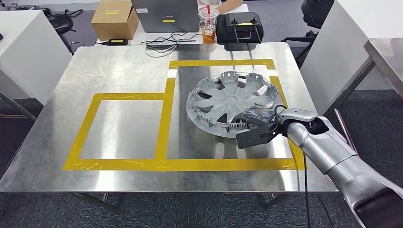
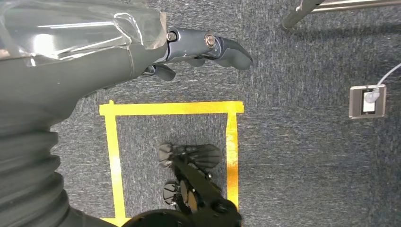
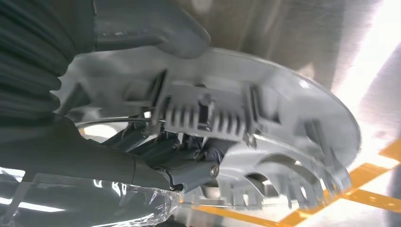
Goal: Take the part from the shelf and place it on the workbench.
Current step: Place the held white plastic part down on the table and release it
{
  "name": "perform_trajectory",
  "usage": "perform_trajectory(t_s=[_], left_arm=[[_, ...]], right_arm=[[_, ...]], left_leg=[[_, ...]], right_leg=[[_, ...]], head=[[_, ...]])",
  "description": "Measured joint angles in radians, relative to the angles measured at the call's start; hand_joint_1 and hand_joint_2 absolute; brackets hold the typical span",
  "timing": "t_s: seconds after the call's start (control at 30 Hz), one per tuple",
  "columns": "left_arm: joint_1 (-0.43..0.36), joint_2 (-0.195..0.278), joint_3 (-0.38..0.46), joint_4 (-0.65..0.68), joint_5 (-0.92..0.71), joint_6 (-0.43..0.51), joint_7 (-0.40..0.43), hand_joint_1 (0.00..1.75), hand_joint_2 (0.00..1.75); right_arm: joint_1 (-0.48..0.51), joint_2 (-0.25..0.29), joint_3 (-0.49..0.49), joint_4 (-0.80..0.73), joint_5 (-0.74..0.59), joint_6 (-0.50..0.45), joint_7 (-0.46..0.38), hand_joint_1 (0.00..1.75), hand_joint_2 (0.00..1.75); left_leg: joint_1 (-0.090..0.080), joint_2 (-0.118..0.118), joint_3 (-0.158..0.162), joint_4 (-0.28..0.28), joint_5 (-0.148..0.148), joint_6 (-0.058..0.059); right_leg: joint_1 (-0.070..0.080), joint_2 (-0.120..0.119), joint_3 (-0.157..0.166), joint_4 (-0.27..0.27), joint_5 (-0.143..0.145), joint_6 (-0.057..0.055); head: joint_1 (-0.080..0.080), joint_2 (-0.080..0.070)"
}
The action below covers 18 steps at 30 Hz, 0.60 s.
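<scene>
The part is a grey plastic wheel cover (image 1: 233, 97), hollow side up, on the steel workbench (image 1: 123, 71) inside the right yellow-taped area (image 1: 166, 118). My right hand (image 1: 254, 118) grips its near rim. In the right wrist view my thumb (image 3: 156, 28) lies on one face of the wheel cover's rim (image 3: 283, 109) and my dark fingers (image 3: 189, 165) on the other. I cannot tell whether the near edge is lifted off the surface. My left hand (image 2: 142, 52) hangs over the carpet with its fingers apart and nothing in them.
Behind the workbench stand a cardboard box (image 1: 114, 19), a grey laptop (image 1: 165, 14), an iced drink cup (image 1: 208, 23), a black controller (image 1: 239, 27) and cables (image 1: 164, 45). White tables flank it left (image 1: 23, 52) and right (image 1: 342, 42). A taped floor square (image 2: 170, 108) lies below.
</scene>
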Motion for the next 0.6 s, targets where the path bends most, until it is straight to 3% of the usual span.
perform_trajectory(t_s=[0.03, 0.07, 0.1, 0.17, 0.23, 0.27, 0.4, 0.47, 0.53, 0.57, 0.6], left_arm=[[0.000, 0.000, 0.000, 0.000, -0.006, -0.002, -0.004, 0.00, 1.75], [0.000, 0.000, 0.000, 0.000, -0.012, -0.004, -0.007, 0.00, 1.31], [0.000, 0.000, 0.000, 0.000, -0.018, -0.004, -0.009, 0.00, 0.87], [0.000, 0.001, 0.000, 0.000, -0.025, 0.001, -0.011, 0.00, 0.00], [-0.001, 0.002, 0.000, 0.000, -0.025, 0.007, -0.012, 0.00, 0.00], [-0.002, 0.003, 0.000, 0.000, -0.025, 0.009, -0.011, 0.00, 0.00], [-0.003, 0.004, 0.000, 0.000, -0.025, 0.013, -0.009, 0.00, 0.00], [-0.004, 0.004, 0.000, 0.000, -0.022, 0.016, -0.005, 0.00, 0.00], [-0.004, 0.003, 0.000, 0.002, -0.015, 0.018, 0.002, 0.00, 0.00], [-0.004, 0.002, 0.000, 0.002, -0.009, 0.019, 0.006, 0.00, 0.00], [-0.004, 0.002, 0.000, 0.003, -0.001, 0.019, 0.010, 0.00, 0.00]], right_arm=[[-0.001, 0.001, 0.004, 0.007, -0.003, 0.003, 0.002, 0.00, 0.00], [-0.002, 0.001, 0.006, 0.014, -0.006, 0.006, 0.004, 0.00, 0.00], [-0.002, 0.001, 0.008, 0.020, -0.010, 0.008, 0.006, 0.00, 0.00], [-0.005, 0.002, 0.009, 0.029, -0.016, 0.010, 0.009, 0.00, 0.00], [-0.010, 0.003, 0.008, 0.038, -0.018, 0.008, 0.012, 0.00, 0.00], [-0.012, 0.003, 0.008, 0.044, -0.018, 0.007, 0.013, 0.00, 0.00], [-0.016, 0.003, 0.008, 0.062, -0.019, 0.003, 0.016, 0.00, 0.00], [-0.018, 0.002, 0.007, 0.072, -0.019, 0.001, 0.017, 0.00, 0.00], [-0.015, 0.002, 0.007, 0.087, -0.019, -0.004, 0.018, 0.00, 0.00], [-0.010, 0.002, 0.006, 0.092, -0.021, -0.014, 0.018, 0.00, 0.00], [-0.003, 0.002, 0.002, 0.095, -0.027, -0.036, 0.018, 0.00, 0.00]], left_leg=[[0.001, 0.000, -0.029, 0.059, -0.020, -0.002], [0.001, 0.001, -0.046, 0.090, -0.024, -0.003], [0.001, 0.001, -0.043, 0.080, -0.010, -0.001], [0.000, 0.000, 0.017, -0.039, 0.053, 0.009], [-0.006, 0.001, 0.079, -0.157, 0.091, 0.020], [-0.009, 0.001, 0.094, -0.183, 0.094, 0.024], [-0.012, 0.003, 0.107, -0.206, 0.104, 0.043], [-0.009, 0.005, 0.114, -0.220, 0.113, 0.054], [-0.011, 0.004, 0.113, -0.220, 0.114, 0.057], [-0.011, 0.004, 0.113, -0.220, 0.114, 0.058], [-0.011, 0.003, 0.113, -0.220, 0.114, 0.058]], right_leg=[[0.001, 0.000, 0.000, 0.000, 0.000, -0.001], [0.002, 0.000, 0.000, 0.000, 0.000, -0.001], [0.003, 0.001, 0.001, 0.000, 0.000, -0.001], [0.005, 0.004, 0.003, 0.000, 0.000, -0.001], [0.009, 0.006, 0.003, 0.000, 0.000, 0.002], [0.010, 0.006, 0.002, -0.001, 0.000, 0.004], [0.008, 0.004, -0.005, 0.007, -0.005, 0.021], [0.008, 0.003, -0.045, 0.092, -0.046, 0.015], [0.008, 0.003, -0.108, 0.227, -0.098, 0.010], [0.008, 0.003, -0.128, 0.269, -0.109, 0.012], [0.007, 0.003, -0.130, 0.273, -0.105, 0.018]], head=[[0.000, 0.000], [0.000, 0.000], [0.000, 0.000], [0.000, 0.000], [0.000, 0.000], [0.001, 0.000], [0.002, 0.000], [0.004, 0.000], [0.005, 0.000], [0.005, 0.000], [0.005, 0.000]])
